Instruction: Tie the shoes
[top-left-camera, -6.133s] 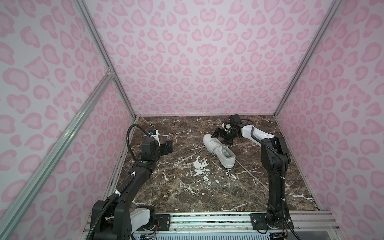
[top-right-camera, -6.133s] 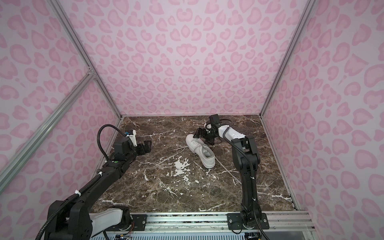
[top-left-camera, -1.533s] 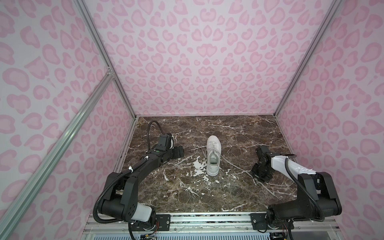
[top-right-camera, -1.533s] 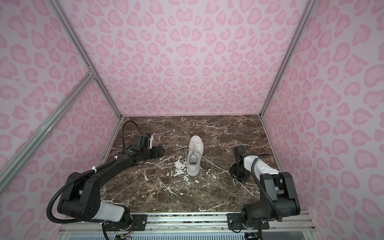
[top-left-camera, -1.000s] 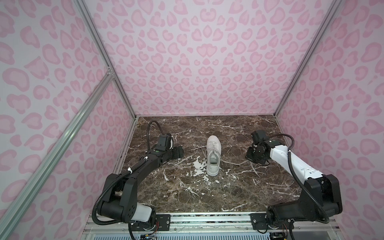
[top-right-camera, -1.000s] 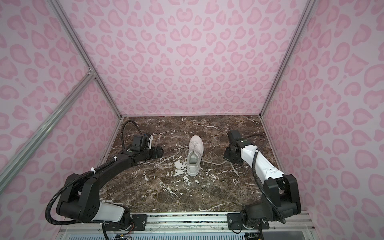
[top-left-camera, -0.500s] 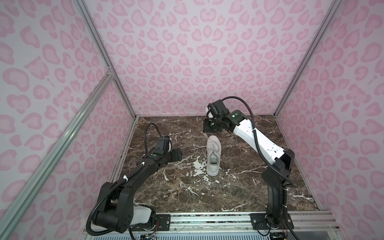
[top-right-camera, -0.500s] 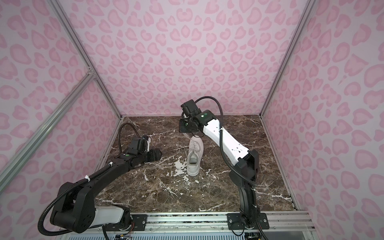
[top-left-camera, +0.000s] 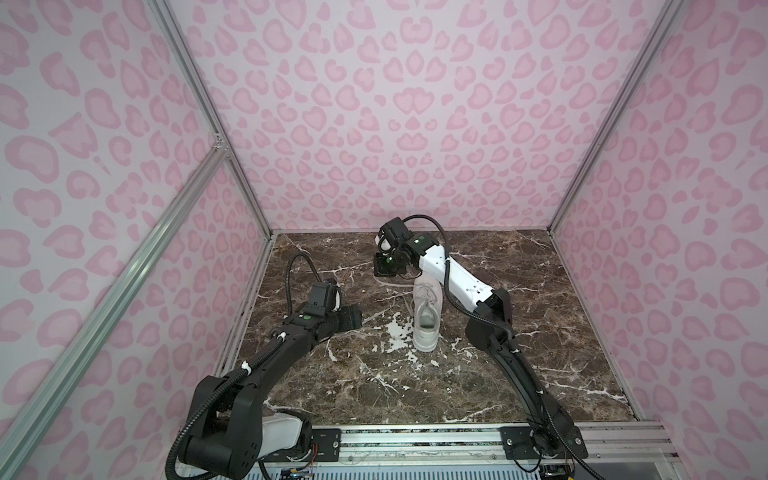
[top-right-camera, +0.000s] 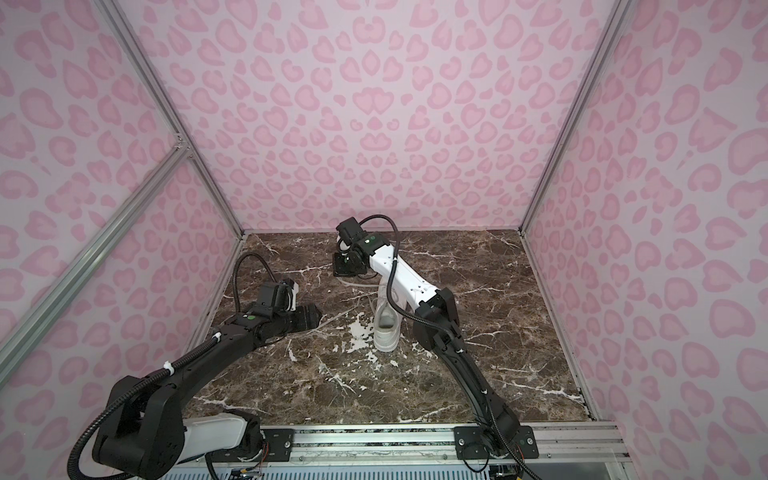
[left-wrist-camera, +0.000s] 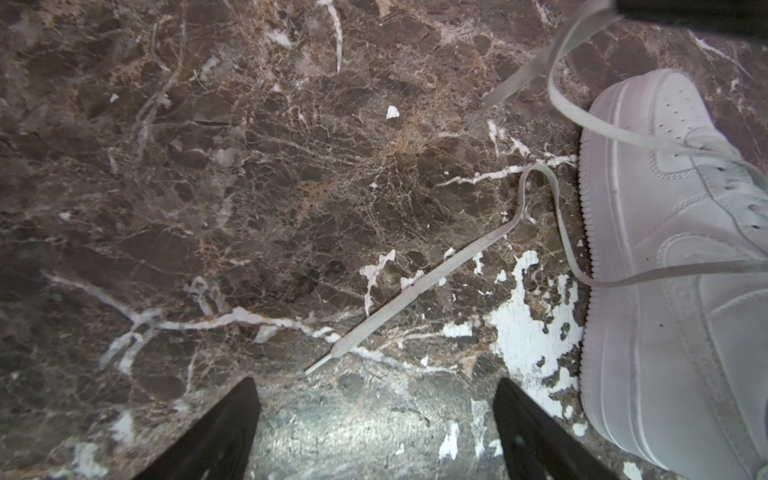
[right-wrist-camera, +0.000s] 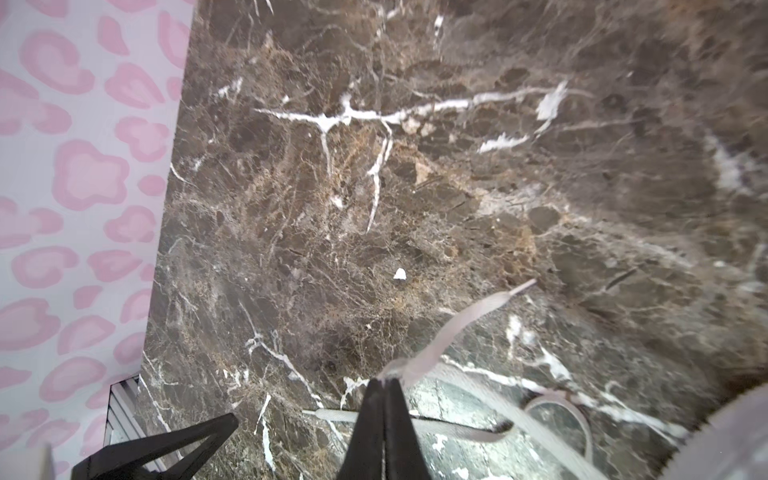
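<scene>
OK, we see the sneaker (top-left-camera: 426, 318) at the centre of the tabletop (top-left-camera: 540, 332), toe toward the back wall (top-left-camera: 415, 124). Our right tool (right-wrist-camera: 384, 384) is pinched on a lace (right-wrist-camera: 440, 340) past the toe. Left tool (left-wrist-camera: 375, 384) is spread wide, empty, near the other lace (left-wrist-camera: 415, 286).

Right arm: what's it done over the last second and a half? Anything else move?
The right gripper, shut on one lace, swung from right of the sneaker, across its toe, to just left of it, dragging that lace along. The sneaker stayed put; the open left gripper by the other lace moved a little.
</scene>
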